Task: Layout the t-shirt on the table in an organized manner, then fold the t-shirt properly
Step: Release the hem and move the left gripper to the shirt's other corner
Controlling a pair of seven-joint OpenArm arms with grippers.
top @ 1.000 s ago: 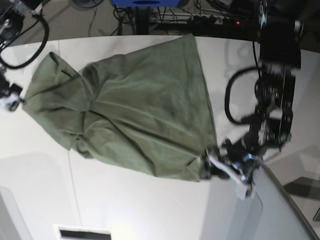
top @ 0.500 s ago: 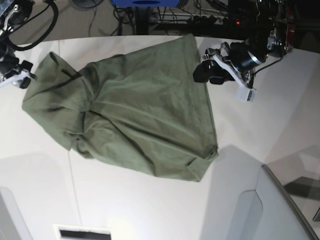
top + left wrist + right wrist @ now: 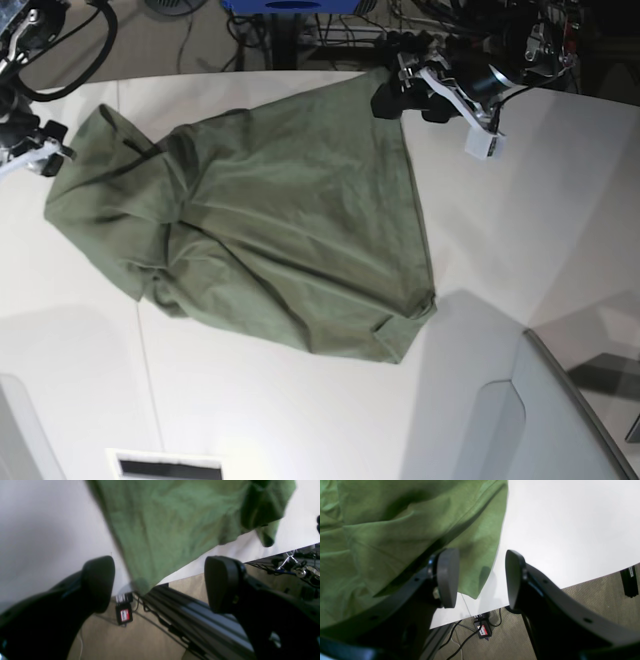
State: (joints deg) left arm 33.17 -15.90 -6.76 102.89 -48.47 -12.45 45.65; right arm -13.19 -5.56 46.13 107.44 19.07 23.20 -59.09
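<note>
Status, working outward from the t-shirt (image 3: pixel 270 240), near edge first.

Near: the shirt's near-right corner is doubled under into a small fold, and the hem running left from it is lumpy. Nothing is holding that corner. The grey raised panel (image 3: pixel 560 420) sits nearer than that corner and to its right, not touching the cloth.

Middle: the shirt lies on the table (image 3: pixel 520 220) as one skewed, roughly trapezoid sheet. Diagonal wrinkles cross its centre and a bunched ridge runs down its left third. I can't make out sleeves, collar or logo, so I can't tell which face is up.

Left edge: right gripper (image 3: pixel 480 577) sits at the shirt's left corner, jaws part-way apart. In its wrist view one pad is over cloth and the other over bare table, with the shirt's edge between them. No pinch visible, so I read it as not gripping.

Far edge: left gripper (image 3: pixel 160 585) is at the shirt's far-right corner, close to the table's far edge. Jaws are spread wide, and the corner tip lies at the table's edge well below the pads, touching neither. Empty, nothing held.

Progress, my read: still in layout, early. The shirt is on the table and mostly opened out, but it's not square, not flat, and one corner is tucked. What's left is to grab the far corners, pull it taut, free the tucked corner and smooth it. Every fold comes after that; none has started.
</note>
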